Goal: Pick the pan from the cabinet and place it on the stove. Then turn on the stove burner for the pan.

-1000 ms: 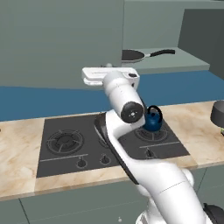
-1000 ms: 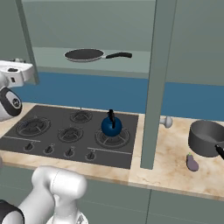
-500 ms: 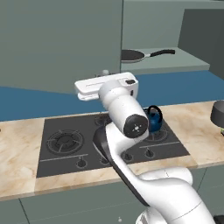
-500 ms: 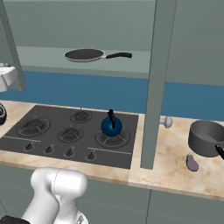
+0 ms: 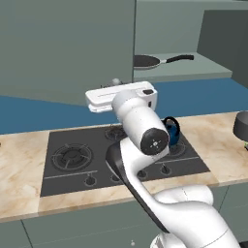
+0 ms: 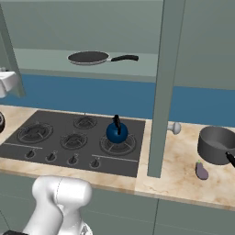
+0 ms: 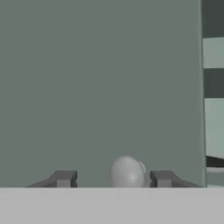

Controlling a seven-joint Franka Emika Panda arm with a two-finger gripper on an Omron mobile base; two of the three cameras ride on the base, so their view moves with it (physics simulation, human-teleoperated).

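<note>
The gripper (image 7: 113, 179) stands open, fingers either side of the pale knob (image 7: 127, 172) on the cabinet (image 7: 100, 87) door, not touching it. The pan (image 6: 89, 57), black with a pale rim and dark handle, sits inside the cabinet. No writing legible.

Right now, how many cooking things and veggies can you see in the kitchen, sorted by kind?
Pans: 1, the black pan on the open cabinet shelf.
Kettles: 1, the blue kettle on the stove.
Pots: 1, the grey pot on the counter.
Eggplants: 1, the purple eggplant beside the pot.
Total: 4
</note>
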